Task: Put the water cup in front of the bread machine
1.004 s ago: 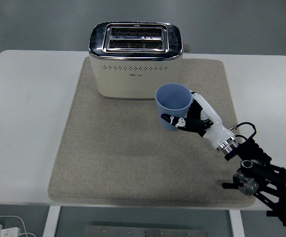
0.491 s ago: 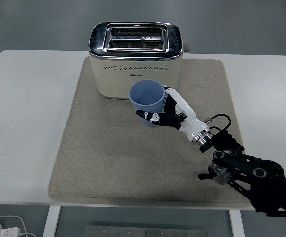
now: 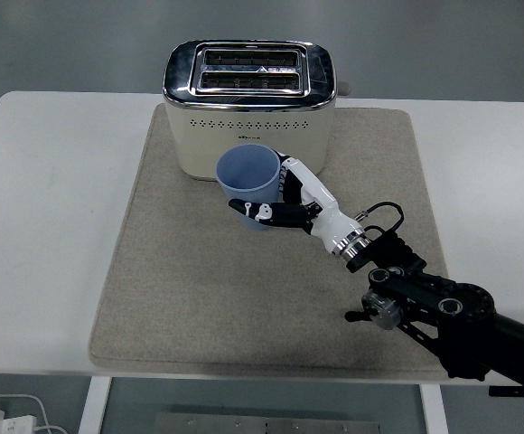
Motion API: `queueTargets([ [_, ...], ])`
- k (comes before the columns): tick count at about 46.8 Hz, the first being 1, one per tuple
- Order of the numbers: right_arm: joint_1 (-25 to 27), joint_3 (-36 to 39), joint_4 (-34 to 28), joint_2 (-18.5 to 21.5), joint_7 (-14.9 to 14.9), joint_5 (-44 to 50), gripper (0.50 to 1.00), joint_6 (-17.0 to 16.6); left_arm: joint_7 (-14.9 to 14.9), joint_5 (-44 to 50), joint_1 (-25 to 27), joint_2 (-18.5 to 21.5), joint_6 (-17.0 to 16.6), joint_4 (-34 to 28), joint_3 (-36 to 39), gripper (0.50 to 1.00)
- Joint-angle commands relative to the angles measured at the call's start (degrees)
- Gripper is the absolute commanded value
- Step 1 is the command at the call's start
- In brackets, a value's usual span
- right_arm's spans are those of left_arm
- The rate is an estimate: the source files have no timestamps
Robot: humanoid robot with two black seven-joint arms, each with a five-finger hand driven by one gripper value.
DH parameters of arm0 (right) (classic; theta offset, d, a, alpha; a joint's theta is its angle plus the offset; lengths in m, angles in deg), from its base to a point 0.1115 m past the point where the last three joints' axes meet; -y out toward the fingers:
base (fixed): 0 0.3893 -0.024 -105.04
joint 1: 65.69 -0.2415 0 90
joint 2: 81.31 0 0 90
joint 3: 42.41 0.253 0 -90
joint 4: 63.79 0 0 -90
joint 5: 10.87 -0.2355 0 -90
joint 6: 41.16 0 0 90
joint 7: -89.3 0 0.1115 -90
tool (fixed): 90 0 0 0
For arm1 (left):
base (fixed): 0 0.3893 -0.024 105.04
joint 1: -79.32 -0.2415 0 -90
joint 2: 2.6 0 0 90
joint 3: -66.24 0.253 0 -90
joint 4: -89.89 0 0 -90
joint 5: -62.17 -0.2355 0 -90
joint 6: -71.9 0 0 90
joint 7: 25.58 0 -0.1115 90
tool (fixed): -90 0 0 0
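Observation:
A light blue water cup stands upright, mouth up, just in front of the cream and chrome bread machine, near the middle of its front face. My right hand is white with black joints and is shut on the cup from its right side, thumb across the near side. I cannot tell whether the cup's base touches the mat. The black right arm reaches in from the lower right. The left arm is out of view.
A beige mat covers the middle of the white table, and the bread machine stands at its far edge. White cables and a plug lie on the floor at the lower left.
My right hand has carried the cup leftward along the front of the bread machine, from near its right corner to about its middle. The arm has extended further over the mat.

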Motion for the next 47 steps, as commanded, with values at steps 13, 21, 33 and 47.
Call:
queueTargets([
  [13,-0.51,0.00,-4.68,2.19,0.00,0.01,0.629,-0.01,0.04,0.01,0.00,0.00,0.08,0.01,-0.05,1.000],
  [21,-0.42,0.00,-7.41,2.19,0.00,-0.08,0.631,-0.01,-0.05,0.01,0.00,0.00,-0.01,0.01,-0.05,1.000],
  [33,-0.07,0.00,-7.85,2.19,0.00,-0.08,0.666,-0.01,0.04,0.01,0.00,0.00,-0.01,0.01,-0.05,1.000],
  [47,1.16,0.09,-7.85,2.19,0.00,-0.08,0.923,-0.01,-0.05,0.01,-0.09,0.00,-0.01,0.01,-0.05,1.000],
])
